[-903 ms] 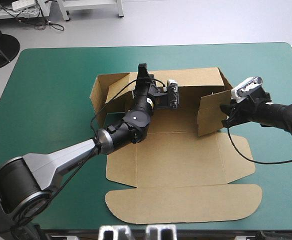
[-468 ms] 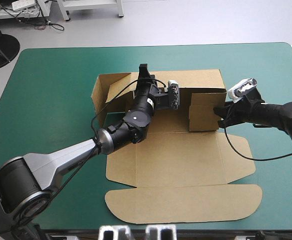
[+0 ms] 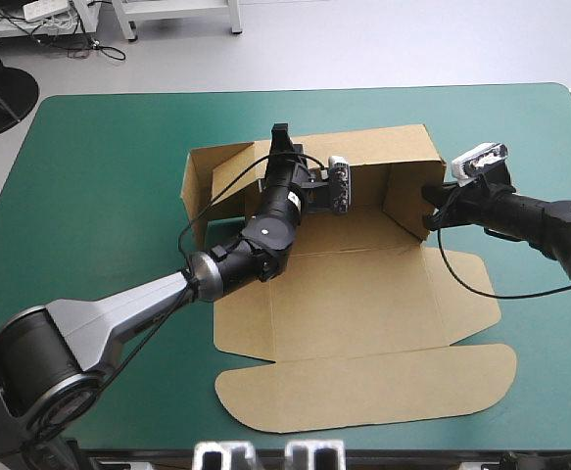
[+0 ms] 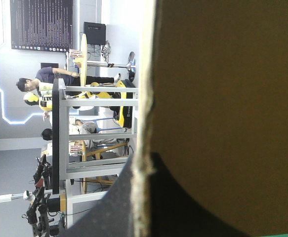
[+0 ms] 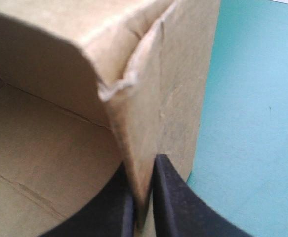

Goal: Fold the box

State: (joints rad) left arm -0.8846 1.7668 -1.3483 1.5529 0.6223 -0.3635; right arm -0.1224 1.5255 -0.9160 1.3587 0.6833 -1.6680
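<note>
The box (image 3: 363,294) is lying mid-tabletop (image 3: 99,196), its long axis running left to right and its lid (image 3: 363,387) flat toward the near edge. The left claw (image 3: 280,132) is pinching the top edge of the far wall (image 3: 383,152), fingers all but closed on the board. The right claw (image 3: 430,211) is gripping the right wall (image 3: 404,201) the same way, with the box's inside lying to its left. The right arm is nearer that wall, so the coming fold is probably turning on it. Compared with just before, the right wall is standing farther out to the right, no longer swung inward.
</note>
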